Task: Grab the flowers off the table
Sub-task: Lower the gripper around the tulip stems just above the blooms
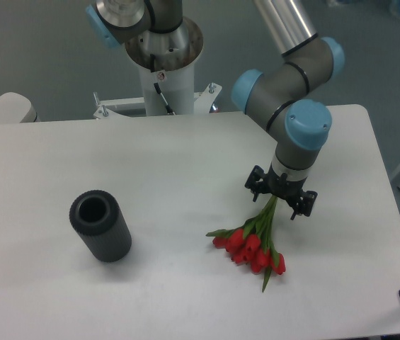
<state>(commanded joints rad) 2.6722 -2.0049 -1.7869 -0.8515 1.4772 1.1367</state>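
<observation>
I am positioning the black two-finger gripper, jaws spread, straddling the red tulip bunch's green stems near the white desk's right edge; gripping nothing; no legible labels.

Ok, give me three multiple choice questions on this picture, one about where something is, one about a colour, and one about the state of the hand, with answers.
1. Where does the dark ribbed cylinder stand relative to the flowers?
A. to their left in the picture
B. to their right in the picture
C. on top of them

2. What colour are the flower heads?
A. yellow
B. red
C. white

3. How is the hand placed?
A. parked off the table
B. gripping the cylinder
C. over the stem end of the flowers, fingers spread on either side

Answers: 1 A, the cylinder is on the left part of the table, the bunch right of centre. 2 B, the blooms are red on green stems. 3 C, the fingers straddle the stems, and the bunch lies on the table.
</observation>
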